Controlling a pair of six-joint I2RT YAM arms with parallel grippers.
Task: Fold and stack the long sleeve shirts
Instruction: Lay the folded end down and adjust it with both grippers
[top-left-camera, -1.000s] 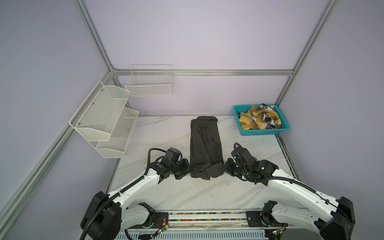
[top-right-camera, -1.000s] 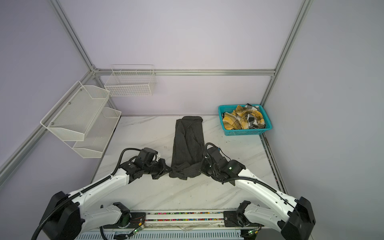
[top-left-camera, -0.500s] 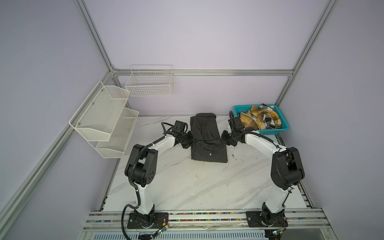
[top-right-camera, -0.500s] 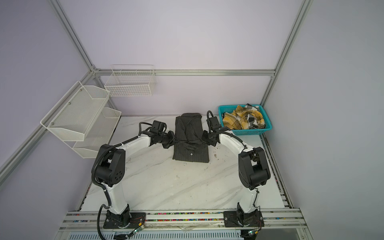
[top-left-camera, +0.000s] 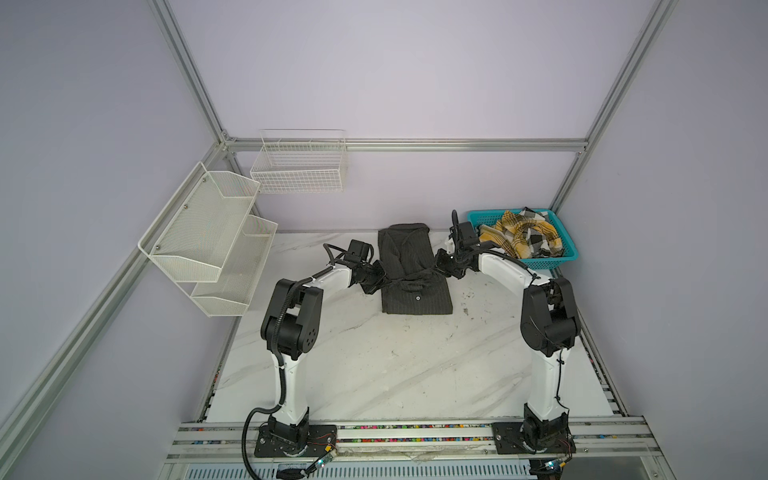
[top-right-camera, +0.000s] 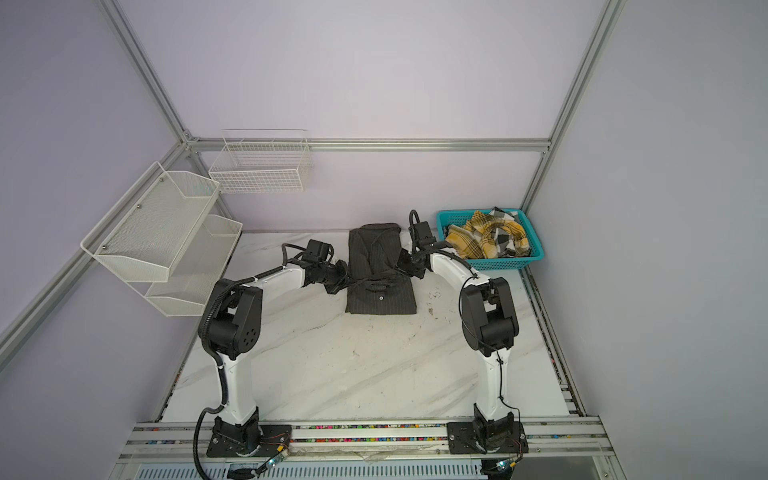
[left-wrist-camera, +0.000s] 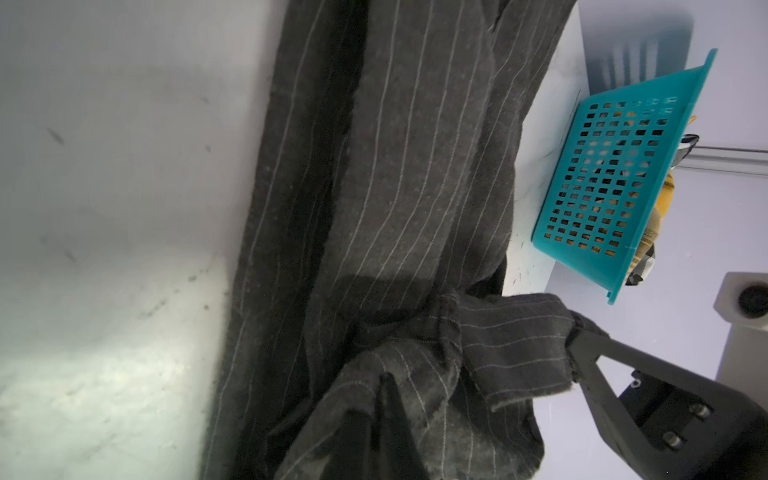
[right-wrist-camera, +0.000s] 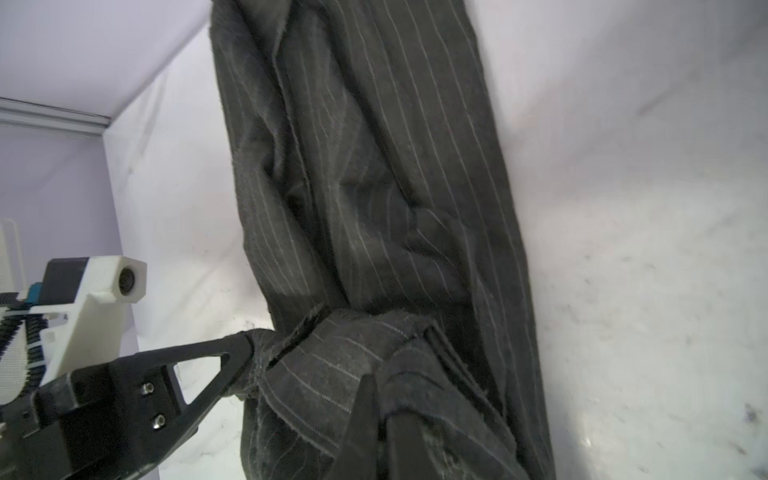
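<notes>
My right pincer (top-left-camera: 437, 268) pinched the dark shirt (top-left-camera: 415, 300), folded far-centre on the table (top-left-camera: 374, 365). My left pincer (top-left-camera: 383, 278) gripped its left edge. The plaid shirt (top-left-camera: 524, 239) lay in the far-right basket (top-left-camera: 540, 263).

wide bare marble across the near half of the table (top-left-camera: 395, 374), open for passing between the left arm (top-left-camera: 291, 382) and right arm (top-left-camera: 544, 382). farther back, blocked mid-table by the folded charcoal shirt (top-left-camera: 415, 291), with the left gripper (top-left-camera: 380, 279) and right gripper (top-left-camera: 439, 266) right against its side edges. only a narrow strip between shirt and teal basket (top-left-camera: 552, 262), crossed by the right arm, basket itself filled with the plaid shirt (top-left-camera: 519, 237); left edge overhung by the mesh shelf (top-left-camera: 199, 232), wire rack (top-left-camera: 299, 170) on the back wall.
</notes>
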